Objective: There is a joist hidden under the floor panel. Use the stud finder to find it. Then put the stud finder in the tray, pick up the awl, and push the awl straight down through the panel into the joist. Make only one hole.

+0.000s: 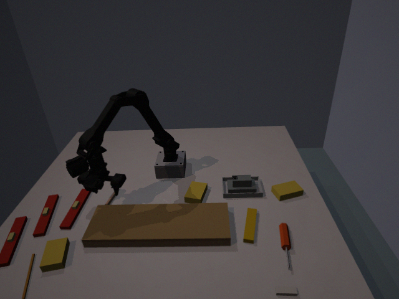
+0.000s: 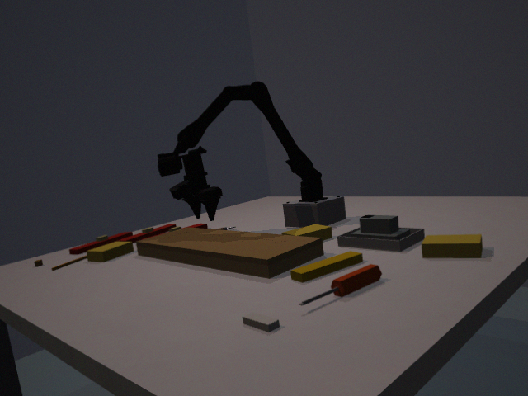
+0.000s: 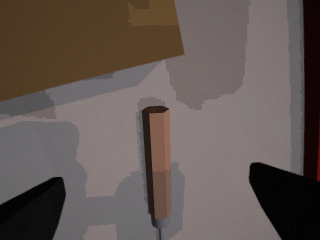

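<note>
The awl (image 1: 110, 198) (image 2: 228, 228) (image 3: 160, 150) has a tan-pink faceted handle and a thin metal shaft. It lies on the table just behind the left end of the floor panel (image 1: 161, 225) (image 2: 230, 245) (image 3: 75, 45), a flat brown slab. My gripper (image 1: 105, 193) (image 2: 205, 219) (image 3: 159, 179) is open and empty, above the awl and pointing down. In the wrist view the handle lies between the two spread fingers, touching neither; the shaft is mostly cut off. The grey stud finder (image 1: 242, 181) (image 2: 379, 224) rests in the grey tray (image 1: 243, 195) (image 2: 369, 244). The joist is hidden.
An orange-handled tool (image 1: 284, 236) (image 2: 358, 280) and a yellow bar (image 1: 250, 225) (image 2: 326, 266) lie right of the panel. Yellow blocks (image 1: 196, 192) (image 1: 287, 189) (image 1: 54, 253) lie around it. Red bars (image 1: 46, 213) (image 1: 74, 208) and a thin orange stick (image 1: 28, 276) lie to the left.
</note>
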Controlling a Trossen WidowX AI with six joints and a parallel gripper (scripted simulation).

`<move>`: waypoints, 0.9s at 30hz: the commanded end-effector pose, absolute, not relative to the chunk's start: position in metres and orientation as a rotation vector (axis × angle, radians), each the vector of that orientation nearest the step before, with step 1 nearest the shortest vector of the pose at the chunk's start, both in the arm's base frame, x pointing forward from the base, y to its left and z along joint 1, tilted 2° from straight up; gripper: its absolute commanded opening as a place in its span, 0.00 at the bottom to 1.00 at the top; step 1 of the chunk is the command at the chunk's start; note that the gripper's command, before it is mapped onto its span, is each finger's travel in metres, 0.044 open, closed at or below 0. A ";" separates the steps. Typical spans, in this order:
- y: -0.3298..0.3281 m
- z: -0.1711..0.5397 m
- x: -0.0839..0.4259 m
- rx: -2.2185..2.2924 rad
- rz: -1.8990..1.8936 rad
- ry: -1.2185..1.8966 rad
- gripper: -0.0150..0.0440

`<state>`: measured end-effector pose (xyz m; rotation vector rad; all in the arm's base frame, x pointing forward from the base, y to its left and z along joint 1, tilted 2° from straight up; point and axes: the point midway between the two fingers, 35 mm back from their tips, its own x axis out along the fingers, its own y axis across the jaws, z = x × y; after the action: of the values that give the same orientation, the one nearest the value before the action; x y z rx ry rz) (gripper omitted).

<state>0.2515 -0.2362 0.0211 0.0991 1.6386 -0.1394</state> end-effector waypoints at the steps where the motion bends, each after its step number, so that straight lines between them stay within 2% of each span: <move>1: -0.238 0.021 0.254 0.099 -0.140 1.641 1.00; 27: -0.240 -0.017 0.255 0.099 -0.140 1.642 1.00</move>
<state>0.2566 -0.2406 -0.0103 0.0969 1.6351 -0.1415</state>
